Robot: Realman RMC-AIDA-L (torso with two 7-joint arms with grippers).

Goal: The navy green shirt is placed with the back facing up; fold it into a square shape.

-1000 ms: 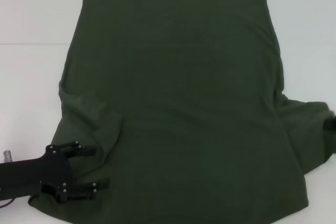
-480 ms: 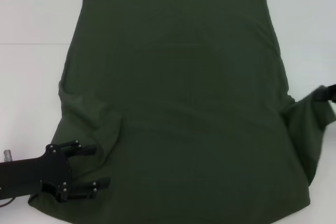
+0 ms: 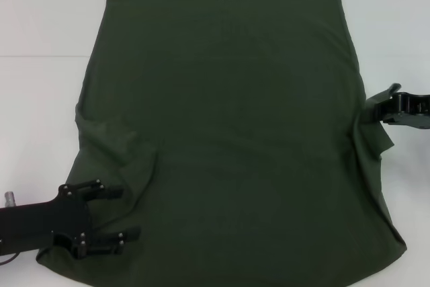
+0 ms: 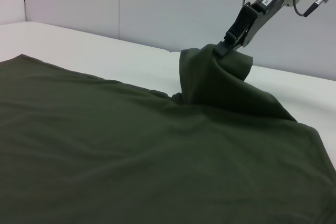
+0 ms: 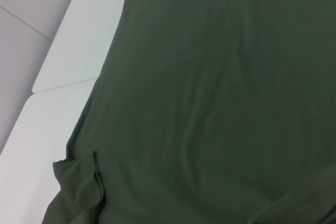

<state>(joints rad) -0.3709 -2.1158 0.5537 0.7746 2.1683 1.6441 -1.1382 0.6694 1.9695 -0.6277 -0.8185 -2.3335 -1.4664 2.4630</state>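
Lifting the sleeve: right gripper (image 3: 381,107), pinched on the navy green shirt (image 3: 228,132), has risen and moved inward since a second ago, starting the fold. Shirt lies spread beside it. Left gripper (image 3: 124,214), fingers spread, rests over the opposite corner.

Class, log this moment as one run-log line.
right tool: shut on shirt sleeve, lifted | left tool: open, over near-left sleeve
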